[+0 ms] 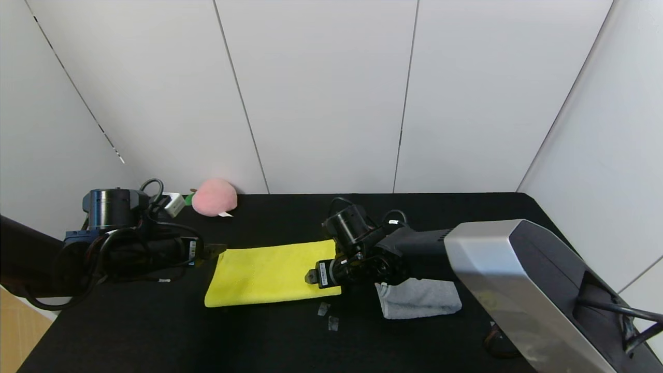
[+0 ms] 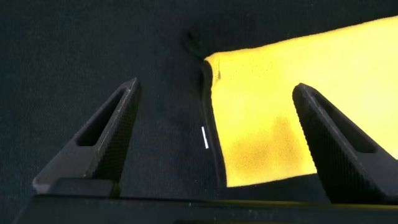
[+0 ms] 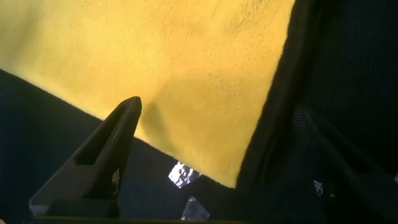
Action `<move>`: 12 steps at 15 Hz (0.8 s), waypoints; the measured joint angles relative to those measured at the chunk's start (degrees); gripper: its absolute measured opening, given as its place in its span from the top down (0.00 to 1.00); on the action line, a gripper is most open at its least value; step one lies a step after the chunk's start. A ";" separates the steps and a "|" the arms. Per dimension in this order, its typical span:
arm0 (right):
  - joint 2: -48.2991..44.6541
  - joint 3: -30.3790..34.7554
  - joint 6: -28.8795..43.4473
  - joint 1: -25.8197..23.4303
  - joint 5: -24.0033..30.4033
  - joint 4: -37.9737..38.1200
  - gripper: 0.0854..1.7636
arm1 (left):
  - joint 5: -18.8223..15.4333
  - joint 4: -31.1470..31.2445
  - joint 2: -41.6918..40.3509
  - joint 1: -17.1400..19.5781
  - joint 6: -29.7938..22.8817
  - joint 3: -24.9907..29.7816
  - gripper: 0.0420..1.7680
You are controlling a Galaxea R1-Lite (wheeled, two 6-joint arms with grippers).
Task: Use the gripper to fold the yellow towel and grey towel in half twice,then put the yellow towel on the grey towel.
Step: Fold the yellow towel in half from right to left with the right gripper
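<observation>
Both end effectors, left (image 1: pixel 220 249) and right (image 1: pixel 310 276), are hanging spread at the yellow towel's (image 1: pixel 264 272) opposite short edges; each should be pinching both layers squarely before folding

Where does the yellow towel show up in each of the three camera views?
Head view: yellow towel lies flat mid-table, between the two arms.
Left wrist view: its corner lies between the open left claw's fingers.
Right wrist view: it fills the upper left of the picture.
Shared landmark: the towel's dark edge trim against the black table.
</observation>
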 joint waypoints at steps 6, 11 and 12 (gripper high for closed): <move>0.13 0.20 0.13 0.28 -0.05 1.52 0.20 | -0.02 -0.05 0.00 0.30 0.00 -0.06 0.03; 0.40 0.26 0.77 0.89 0.00 2.29 0.57 | -0.02 -0.05 -0.01 0.33 0.00 0.00 0.03; 0.46 0.26 0.83 1.06 0.02 2.30 0.68 | -0.02 -0.05 -0.04 0.38 0.00 0.00 0.03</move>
